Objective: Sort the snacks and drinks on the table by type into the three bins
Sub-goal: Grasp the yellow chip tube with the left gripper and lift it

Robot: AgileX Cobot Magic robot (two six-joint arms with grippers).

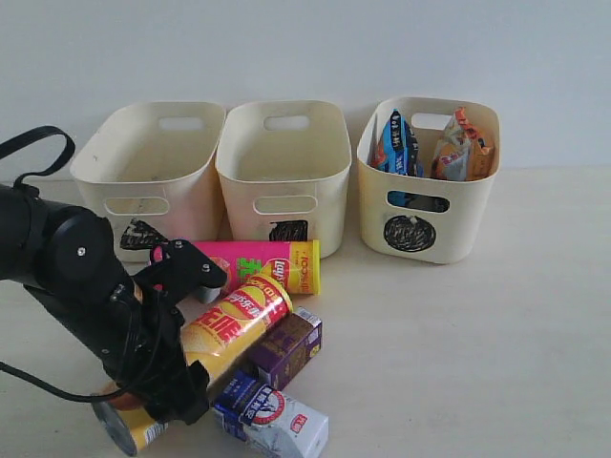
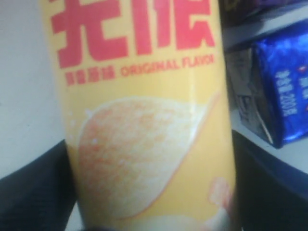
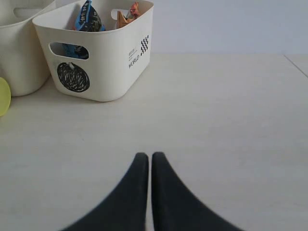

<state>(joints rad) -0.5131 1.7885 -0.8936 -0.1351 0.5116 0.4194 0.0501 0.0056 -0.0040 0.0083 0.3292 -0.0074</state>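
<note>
My left gripper (image 1: 181,377) (image 2: 149,202) is shut on the yellow chip tube (image 1: 234,324) (image 2: 144,120), its dark fingers (image 2: 33,192) on both sides near the tube's lower end. The tube lies slanted across the pink tube (image 1: 253,264). Beside it lie the purple carton (image 1: 286,348) and the blue-and-white carton (image 1: 272,420) (image 2: 284,91). Three cream bins stand at the back: left (image 1: 143,162), middle (image 1: 286,181), right (image 1: 430,191) (image 3: 110,53). The right bin holds a blue bag (image 1: 396,143) (image 3: 89,17) and an orange bag (image 1: 465,148). My right gripper (image 3: 150,156) is shut over bare table.
The left and middle bins show nothing inside. The black left arm (image 1: 67,267) reaches in from the left edge and covers the tube's lower part. The middle bin (image 3: 19,48) and a yellow tube end (image 3: 4,96) show at the right wrist view's edge.
</note>
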